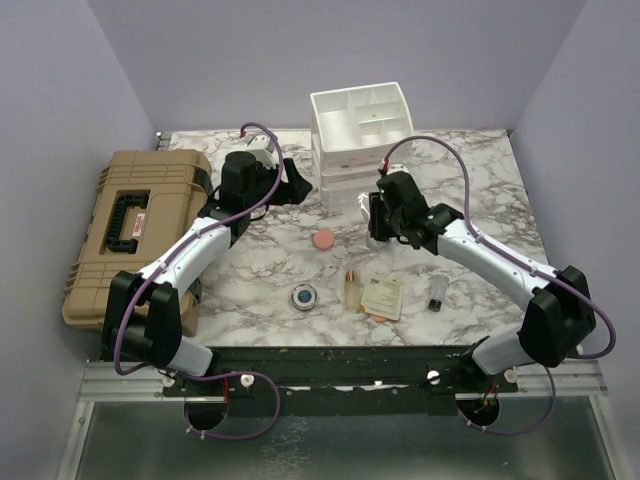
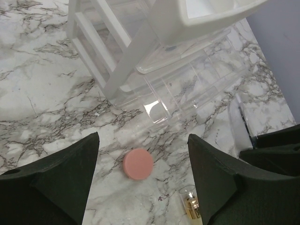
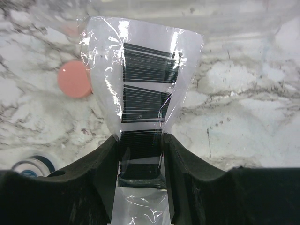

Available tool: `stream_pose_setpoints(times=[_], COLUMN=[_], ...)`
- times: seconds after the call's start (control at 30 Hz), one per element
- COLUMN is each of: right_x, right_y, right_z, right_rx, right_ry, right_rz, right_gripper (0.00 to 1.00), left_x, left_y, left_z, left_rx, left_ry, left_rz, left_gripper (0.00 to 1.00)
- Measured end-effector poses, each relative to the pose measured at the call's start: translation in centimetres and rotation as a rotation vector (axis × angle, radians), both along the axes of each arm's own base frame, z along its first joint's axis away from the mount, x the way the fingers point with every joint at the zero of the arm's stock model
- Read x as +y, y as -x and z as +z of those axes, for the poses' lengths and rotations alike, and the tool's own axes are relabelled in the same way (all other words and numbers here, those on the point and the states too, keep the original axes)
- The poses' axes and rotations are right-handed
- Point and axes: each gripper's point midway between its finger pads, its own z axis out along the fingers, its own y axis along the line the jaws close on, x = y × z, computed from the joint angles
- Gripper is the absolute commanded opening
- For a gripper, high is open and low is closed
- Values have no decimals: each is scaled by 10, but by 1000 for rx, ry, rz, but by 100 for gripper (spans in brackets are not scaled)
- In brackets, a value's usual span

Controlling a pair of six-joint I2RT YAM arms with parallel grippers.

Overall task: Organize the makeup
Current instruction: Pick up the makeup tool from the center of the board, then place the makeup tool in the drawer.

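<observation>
My right gripper (image 3: 140, 145) is shut on the black strip palette (image 3: 145, 89), which sits in a clear plastic sleeve, just in front of the white organizer's clear drawers (image 1: 345, 180). In the top view that gripper (image 1: 378, 222) is near the drawers. My left gripper (image 2: 143, 159) is open and empty above the pink round puff (image 2: 138, 164), also in the top view (image 1: 323, 240). The blue compact (image 1: 304, 296), amber bottle (image 1: 351, 289), cream sachet (image 1: 383, 297) and dark vial (image 1: 437, 293) lie on the marble table (image 1: 480, 200). The left gripper in the top view (image 1: 290, 185) is beside the organizer.
The white compartmented organizer (image 1: 362, 120) stands at the back middle. A big tan hard case (image 1: 130, 230) lies shut at the left. Purple walls surround the table.
</observation>
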Motion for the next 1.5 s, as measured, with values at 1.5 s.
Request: stream_pose_setpoints(times=[1.5], right_x=[15], right_y=[-100], right_z=[85], right_rx=[-448], right_ry=[369], right_rz=[370], right_gripper=[68], left_x=[-76], left_y=[-13], left_z=[-59], left_rx=[85], left_ry=[107], left_rz=[-128], left_gripper=[75])
